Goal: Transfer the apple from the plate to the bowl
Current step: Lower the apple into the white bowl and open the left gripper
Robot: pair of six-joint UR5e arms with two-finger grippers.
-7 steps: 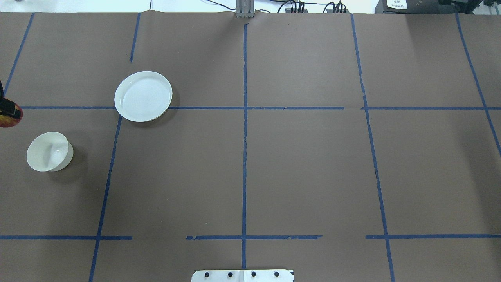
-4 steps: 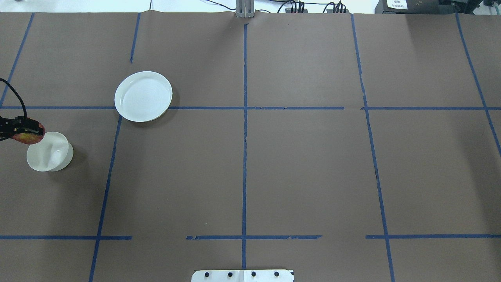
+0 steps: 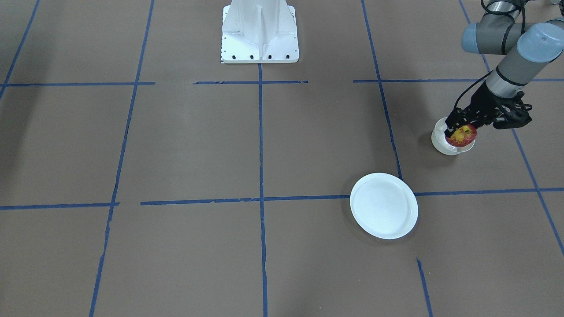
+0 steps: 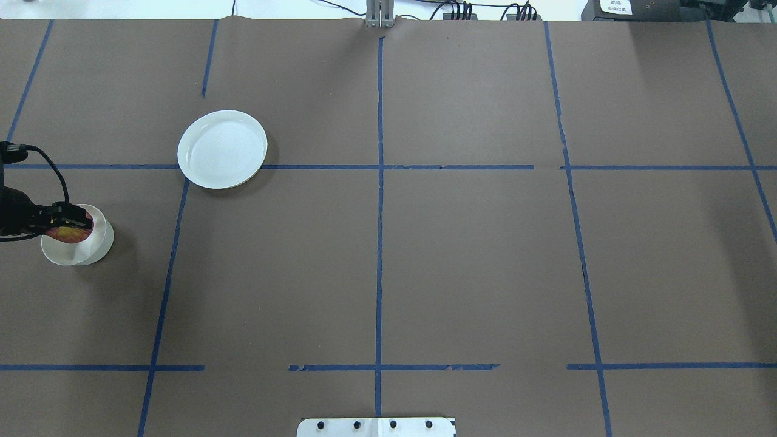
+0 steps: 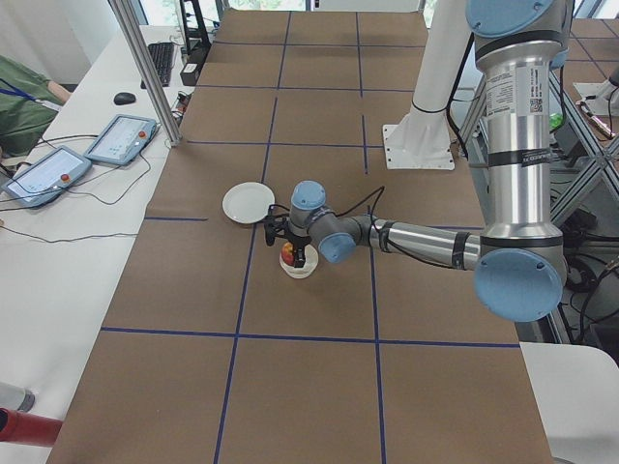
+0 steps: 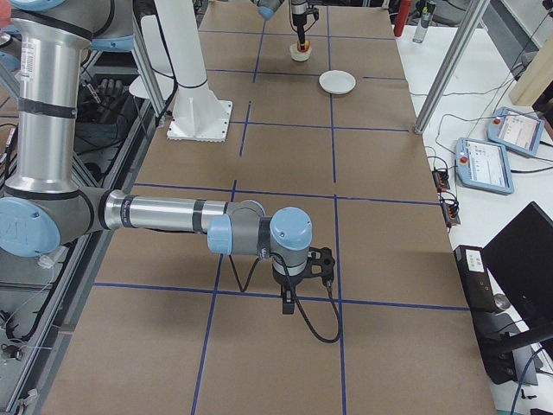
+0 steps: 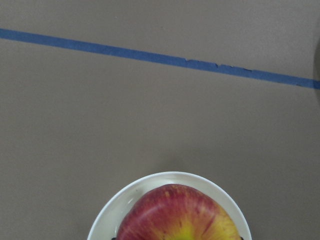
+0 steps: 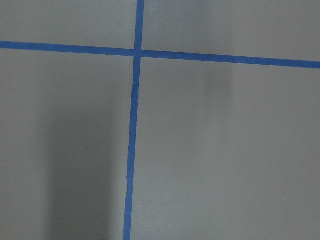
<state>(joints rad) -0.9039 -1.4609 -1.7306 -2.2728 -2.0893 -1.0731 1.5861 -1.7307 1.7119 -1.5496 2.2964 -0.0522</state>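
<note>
The red and yellow apple (image 3: 461,135) is held in my left gripper (image 3: 459,130), which is shut on it directly over the small cream-white bowl (image 3: 440,144). In the overhead view the apple (image 4: 71,233) sits within the bowl's (image 4: 74,253) outline at the far left, under the gripper (image 4: 71,226). The left wrist view shows the apple (image 7: 180,216) low over the bowl's rim (image 7: 114,212). The flat white plate (image 4: 223,149) lies bare beyond the bowl, apart from it. My right gripper (image 6: 294,290) shows only in the exterior right view, and it is open.
Brown paper with blue tape lines covers the table (image 4: 473,255). The robot's white base (image 3: 260,31) stands at the table's edge. The right arm (image 6: 173,213) reaches low over the table far from the dishes. Tablets and cables lie on a side bench (image 5: 58,164).
My left gripper has carried the apple in from the overhead view's left edge, rightward and toward the robot, to a spot over the bowl. Plate and bowl have not moved.
</note>
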